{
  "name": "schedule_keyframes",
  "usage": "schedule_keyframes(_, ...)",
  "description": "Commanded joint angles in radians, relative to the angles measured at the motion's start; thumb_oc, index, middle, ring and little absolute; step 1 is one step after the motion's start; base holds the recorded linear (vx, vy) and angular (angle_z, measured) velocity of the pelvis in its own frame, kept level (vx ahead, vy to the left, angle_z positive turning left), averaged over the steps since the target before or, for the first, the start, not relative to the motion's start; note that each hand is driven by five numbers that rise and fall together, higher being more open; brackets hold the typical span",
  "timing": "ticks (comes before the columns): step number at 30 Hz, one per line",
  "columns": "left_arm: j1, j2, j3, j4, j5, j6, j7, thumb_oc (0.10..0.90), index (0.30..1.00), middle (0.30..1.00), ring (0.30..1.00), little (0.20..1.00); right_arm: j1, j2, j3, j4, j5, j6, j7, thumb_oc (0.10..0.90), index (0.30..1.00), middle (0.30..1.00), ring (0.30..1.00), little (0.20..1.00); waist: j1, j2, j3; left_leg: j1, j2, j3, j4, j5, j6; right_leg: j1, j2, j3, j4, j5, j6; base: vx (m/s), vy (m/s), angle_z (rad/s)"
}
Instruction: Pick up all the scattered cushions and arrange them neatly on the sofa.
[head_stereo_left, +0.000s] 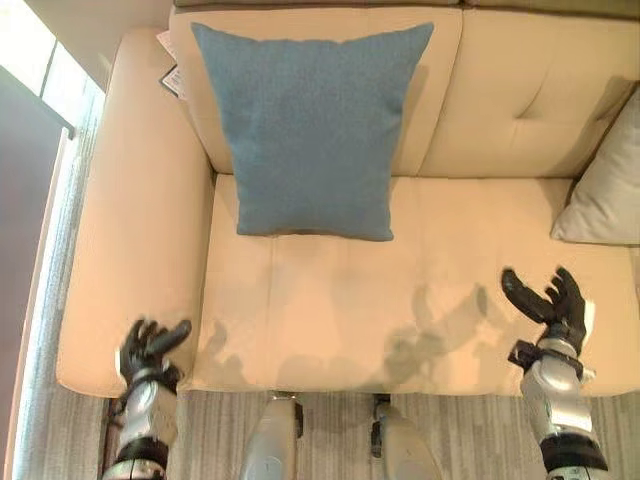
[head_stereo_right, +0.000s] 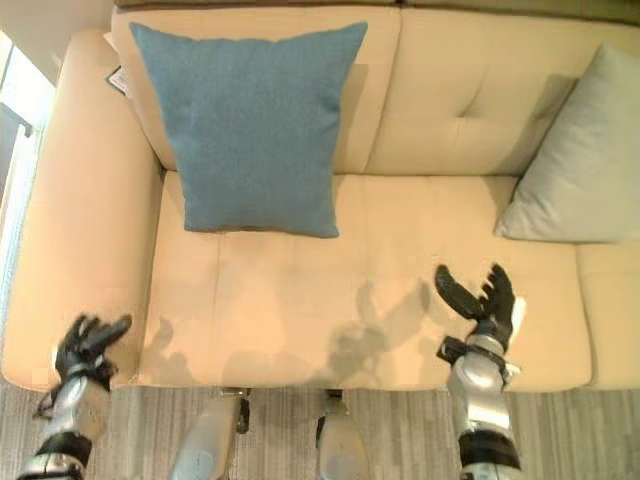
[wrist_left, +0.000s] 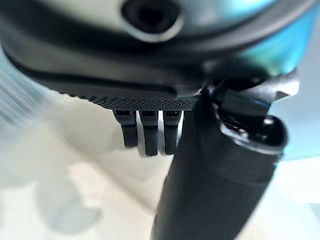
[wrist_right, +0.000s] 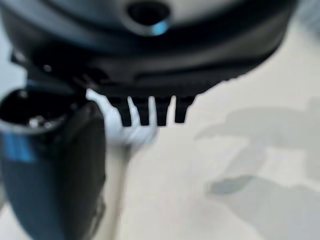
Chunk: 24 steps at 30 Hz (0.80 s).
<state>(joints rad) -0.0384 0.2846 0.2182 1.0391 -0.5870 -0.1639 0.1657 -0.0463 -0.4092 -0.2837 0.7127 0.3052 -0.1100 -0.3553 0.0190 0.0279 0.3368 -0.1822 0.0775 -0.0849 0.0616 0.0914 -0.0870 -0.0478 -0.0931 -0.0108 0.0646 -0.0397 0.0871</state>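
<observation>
My right hand (head_stereo_right: 478, 297) hangs over the near edge of the cream leather sofa (head_stereo_right: 420, 300), right of centre, fingers spread and relaxed, thumb out, nothing in it. In the right wrist view the fingers (wrist_right: 150, 111) run straight out over bare cream seat, so I read it as empty. My left hand (head_stereo_left: 148, 350) sits at the near left corner, over the front end of the sofa's left armrest (head_stereo_left: 130, 250), fingers loosely parted, also empty; in its wrist view the fingers (wrist_left: 146, 137) point out over cream upholstery with nothing between them and the thumb. The square teal-blue fabric cushion (head_stereo_left: 312, 130) stands upright against the far-left backrest, bottom edge on the seat, close to square with the back panel. I'd call it placed: leaning on the backrest is what keeps it standing. The pale grey-green fabric cushion (head_stereo_right: 585, 165) is at the far right, tilted against the backrest. It looks less square than the blue one, though it is cut off by the frame edge, so I can't judge how it sits overall. Both hands are well apart from both cushions, low and near. I see no cushion on the striped grey carpet (head_stereo_right: 280, 430) along the sofa front. My read: task is late or done, bar maybe straightening the grey one, which would mean a reach far and right.
</observation>
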Motion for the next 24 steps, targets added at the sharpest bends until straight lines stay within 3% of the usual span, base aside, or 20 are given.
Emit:
schedule_keyframes(1,0.055,0.013,0.020,0.141,0.065,0.012,0.005,0.800,0.900,0.900,0.900,0.900,0.103,-0.073,-0.013,-0.057,-0.036,-0.057,-0.006,0.800,0.900,0.900,0.900,0.900,0.012,0.021,-0.141,-0.086,0.137,-0.029,-0.057,0.072,-0.082,-0.016,0.047,0.062,0.118,-0.175,0.002,-0.40,-0.240,0.27)
schedule_keyframes(5,0.090,-0.019,0.042,0.337,0.119,0.073,-0.035,0.800,0.900,0.900,0.900,0.900,0.148,-0.002,0.001,0.038,0.036,-0.061,0.024,0.800,0.900,0.900,0.900,0.900,-0.025,-0.023,-0.173,0.011,0.110,0.033,0.081,-0.062,-0.051,-0.060,0.000,0.010,0.066,-0.097,0.012,-0.38,-0.166,0.13)
schedule_keyframes(10,0.131,-0.067,-0.004,0.413,0.261,0.109,-0.023,0.800,0.900,0.900,0.900,0.900,0.191,0.047,0.036,0.229,0.024,-0.032,0.047,0.800,0.900,0.900,0.900,0.900,-0.080,-0.002,-0.251,0.207,0.122,0.131,0.124,-0.100,-0.055,-0.084,-0.019,-0.043,-0.004,-0.014,0.024,-0.22,0.001,0.26)
schedule_keyframes(14,0.090,-0.106,-0.176,0.366,0.389,0.097,-0.036,0.800,0.900,0.900,0.900,0.900,0.122,0.061,0.133,0.530,-0.012,0.030,0.104,0.800,0.900,0.900,0.900,0.900,-0.099,0.019,-0.274,0.286,0.109,0.063,0.081,-0.107,-0.058,-0.145,-0.023,-0.071,0.011,0.025,0.031,-0.28,0.117,0.55)
schedule_keyframes(16,0.055,-0.122,-0.232,0.318,0.381,0.087,-0.033,0.800,0.900,0.900,0.900,0.900,0.096,0.073,0.162,0.592,-0.005,0.043,0.116,0.800,0.900,0.900,0.900,0.900,-0.106,0.022,-0.264,0.286,0.096,0.019,0.064,-0.126,-0.050,-0.178,-0.031,-0.079,0.027,0.040,0.038,-0.29,0.158,0.56)
schedule_keyframes(20,0.001,-0.127,-0.320,0.257,0.394,0.074,-0.025,0.800,0.900,0.900,0.900,0.900,0.067,0.099,0.174,0.634,0.009,0.069,0.118,0.800,0.900,0.900,0.900,0.900,-0.112,0.001,-0.228,0.292,0.057,0.035,0.004,-0.274,-0.024,-0.210,-0.093,-0.071,0.035,0.088,0.082,-0.26,0.219,0.56)
schedule_keyframes(24,-0.034,-0.113,-0.364,0.277,0.489,0.081,0.009,0.800,0.900,0.900,0.900,0.900,0.046,0.109,0.173,0.602,0.008,0.073,0.102,0.800,0.900,0.900,0.900,0.900,-0.119,-0.032,-0.181,0.289,-0.003,0.059,0.001,-0.319,0.001,-0.228,-0.187,-0.073,-0.023,0.200,0.138,-0.29,0.244,0.12)
